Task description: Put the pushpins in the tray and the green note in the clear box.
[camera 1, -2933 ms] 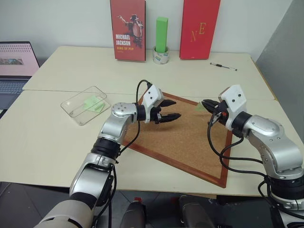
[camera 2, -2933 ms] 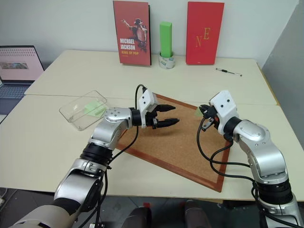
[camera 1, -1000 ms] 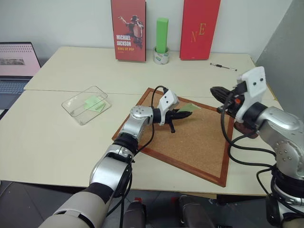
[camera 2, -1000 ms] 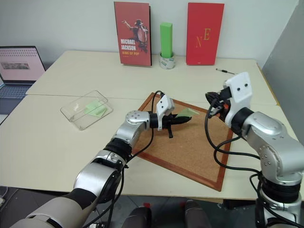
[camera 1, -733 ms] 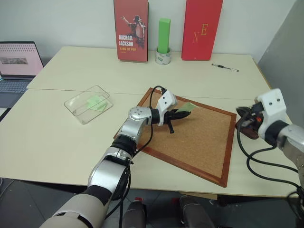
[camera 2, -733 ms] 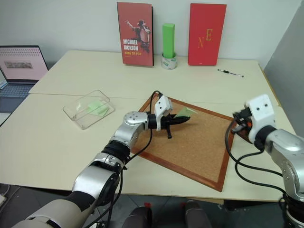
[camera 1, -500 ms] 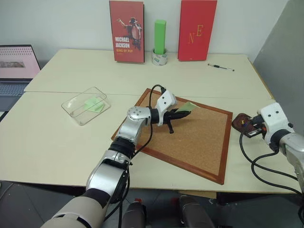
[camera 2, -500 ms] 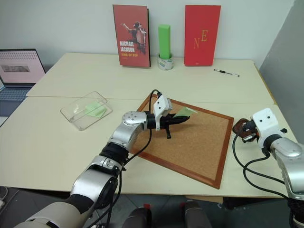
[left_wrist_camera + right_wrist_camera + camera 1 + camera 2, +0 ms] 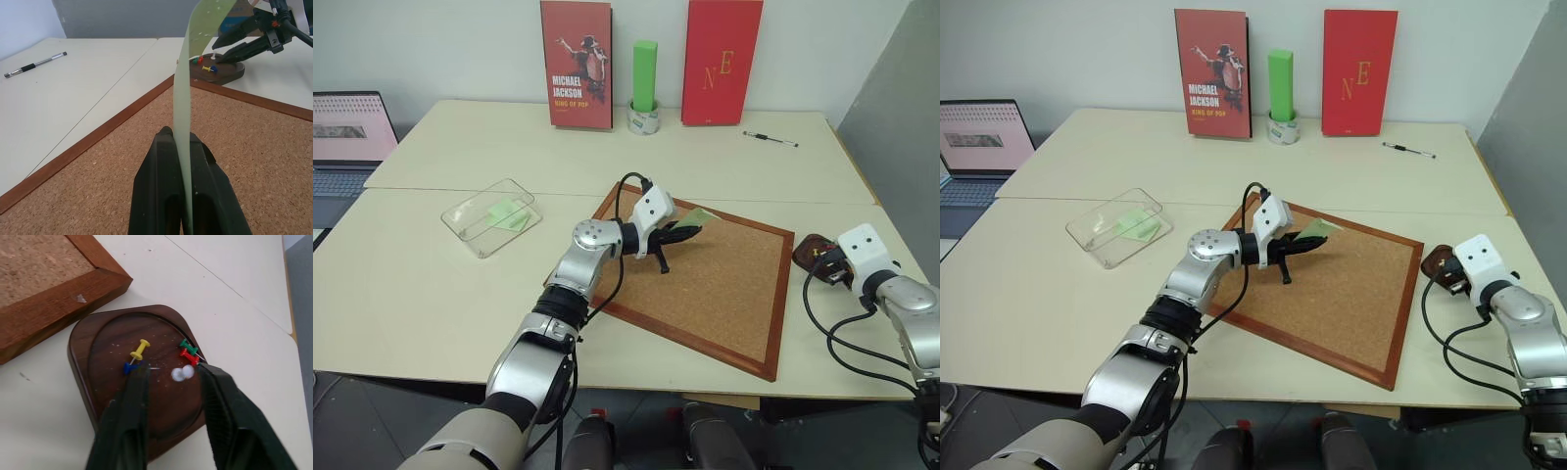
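Pale beige bench (image 9: 460,294) tops fill the head views, with a white wall behind and a laptop (image 9: 347,147) at the far left edge. Against the wall stand a red Michael Jackson book (image 9: 577,64), a tall bright green block (image 9: 645,75) in a roll of tape (image 9: 644,118), and a red book (image 9: 722,61) marked N E; a pen (image 9: 770,139) lies to their right. At centre sits a wood-framed cork board (image 9: 724,284). Above its upper left part the left pincer (image 9: 683,233) is clenched on the green note (image 9: 700,216), which in the left wrist view rises as a curved pale strip from between the shut black fingers (image 9: 161,196). Left of the board, the clear box (image 9: 491,216) holds another pale green slip (image 9: 507,213). At the right edge of the head views the small dark brown tray (image 9: 98,352) lies just off the board's right corner, and the right pincer (image 9: 168,374) hangs over it with its two fingers parted and nothing between them. Inside the tray lie the pushpins: a yellow pin (image 9: 140,348) and a blue pin (image 9: 129,367) close together, with a green pin (image 9: 188,346), a red pin (image 9: 189,357) and a white pin (image 9: 182,373) beside them.
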`<state>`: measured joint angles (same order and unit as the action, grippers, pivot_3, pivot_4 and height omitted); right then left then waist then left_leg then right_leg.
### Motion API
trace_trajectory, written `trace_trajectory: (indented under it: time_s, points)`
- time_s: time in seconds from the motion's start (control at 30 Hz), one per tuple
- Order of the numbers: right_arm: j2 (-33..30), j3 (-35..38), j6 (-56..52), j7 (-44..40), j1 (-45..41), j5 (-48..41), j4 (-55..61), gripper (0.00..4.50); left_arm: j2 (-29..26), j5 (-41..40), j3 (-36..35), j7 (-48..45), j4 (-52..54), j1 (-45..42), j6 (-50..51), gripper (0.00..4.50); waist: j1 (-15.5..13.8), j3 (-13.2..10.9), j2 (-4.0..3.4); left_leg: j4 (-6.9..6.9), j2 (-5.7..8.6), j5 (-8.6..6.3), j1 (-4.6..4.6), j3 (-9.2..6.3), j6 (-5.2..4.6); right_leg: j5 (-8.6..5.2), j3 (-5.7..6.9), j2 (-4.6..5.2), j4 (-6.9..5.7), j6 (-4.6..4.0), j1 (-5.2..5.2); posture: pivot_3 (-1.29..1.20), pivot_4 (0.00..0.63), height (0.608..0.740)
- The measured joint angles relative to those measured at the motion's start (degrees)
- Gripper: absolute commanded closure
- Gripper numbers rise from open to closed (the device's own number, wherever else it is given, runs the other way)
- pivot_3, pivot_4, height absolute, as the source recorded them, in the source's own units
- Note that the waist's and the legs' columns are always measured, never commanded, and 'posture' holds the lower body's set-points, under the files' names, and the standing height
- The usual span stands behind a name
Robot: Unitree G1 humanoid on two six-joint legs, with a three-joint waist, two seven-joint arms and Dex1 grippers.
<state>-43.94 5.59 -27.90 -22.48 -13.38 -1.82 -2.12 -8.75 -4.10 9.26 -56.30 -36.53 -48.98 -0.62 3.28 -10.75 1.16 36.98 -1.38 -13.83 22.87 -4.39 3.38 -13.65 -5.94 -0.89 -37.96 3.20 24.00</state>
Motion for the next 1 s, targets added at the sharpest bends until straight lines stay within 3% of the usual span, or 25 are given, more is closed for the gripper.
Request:
trace_trajectory:
  time_s: [0.13, 0.47, 0.7, 1.0]
  points:
    - [0.0, 0.1, -0.3, -0.2, -0.7, 0.1, 0.1, 1.25, 0.0, 0.0, 0.0, 0.5, 0.0, 0.0, 0.0, 4.5, 0.0, 0.0, 0.0, 0.0, 0.0, 0.0, -0.02, 0.0, 0.0, 0.0, 0.01, 0.0, -0.02, 0.0, 0.0, 0.0, 0.15, 0.74]
    - [0.0, 5.7, -4.3, -3.4, -0.6, -4.3, 12.2, 1.25, -2.0, 1.7, 0.0, 3.5, 1.4, -0.2, 0.2, 4.5, 0.3, 0.0, 0.01, -0.01, -0.02, 0.0, -0.01, -0.02, 0.0, 0.0, 0.0, -0.02, -0.03, 0.0, 0.02, 0.0, 0.15, 0.74]
    - [2.7, 3.5, -5.9, -15.2, -3.6, -18.6, 26.1, 1.25, -14.4, 2.8, -4.5, 8.6, 18.2, 0.1, 12.7, 4.5, 1.2, 0.0, -0.01, -0.01, -0.07, 0.0, -0.05, -0.05, 0.0, 0.0, 0.04, -0.04, -0.04, 0.0, -0.02, 0.0, 0.15, 0.74]
    - [10.1, -5.8, -10.2, -19.3, -16.3, -26.3, 26.1, 1.25, -35.2, 4.3, -12.0, 10.7, 25.5, 11.5, 25.5, 4.5, 1.6, -0.1, 0.05, -0.06, -0.22, 0.0, -0.05, -0.15, 0.01, -0.07, 0.29, -0.09, -0.11, -0.19, 0.06, 0.0, 0.15, 0.74]
